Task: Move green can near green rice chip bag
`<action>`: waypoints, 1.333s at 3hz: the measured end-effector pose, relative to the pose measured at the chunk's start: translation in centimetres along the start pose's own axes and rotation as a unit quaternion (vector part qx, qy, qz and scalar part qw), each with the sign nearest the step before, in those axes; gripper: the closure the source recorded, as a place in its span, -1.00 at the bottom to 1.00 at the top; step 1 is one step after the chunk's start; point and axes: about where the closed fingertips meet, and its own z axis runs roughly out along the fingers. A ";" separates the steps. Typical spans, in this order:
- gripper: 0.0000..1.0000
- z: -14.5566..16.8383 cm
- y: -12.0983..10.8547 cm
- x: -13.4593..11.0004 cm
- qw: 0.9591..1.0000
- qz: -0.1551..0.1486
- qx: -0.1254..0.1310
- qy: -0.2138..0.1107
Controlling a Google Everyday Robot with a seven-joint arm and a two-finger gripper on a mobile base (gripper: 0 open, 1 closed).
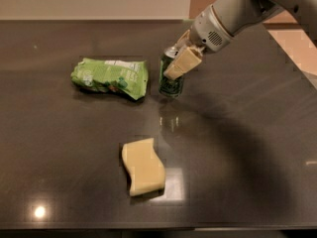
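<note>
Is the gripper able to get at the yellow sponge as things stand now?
Likely yes for the path: bare table lies between the gripper and the sponge. But the gripper is shut on the green can, beside the green rice chip bag, so it should release that first.

Glossy table [257,182], metal green can [171,87] — matt hand [171,64] gripping
</note>
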 end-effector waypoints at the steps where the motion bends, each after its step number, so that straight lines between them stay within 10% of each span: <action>1: 1.00 1.8 -0.9 -0.8 1.000 -0.002 -0.014 0.000; 2: 1.00 3.4 -1.4 -1.2 1.000 -0.001 -0.028 -0.002; 4: 0.16 5.4 -1.9 -1.6 0.999 -0.010 -0.037 -0.004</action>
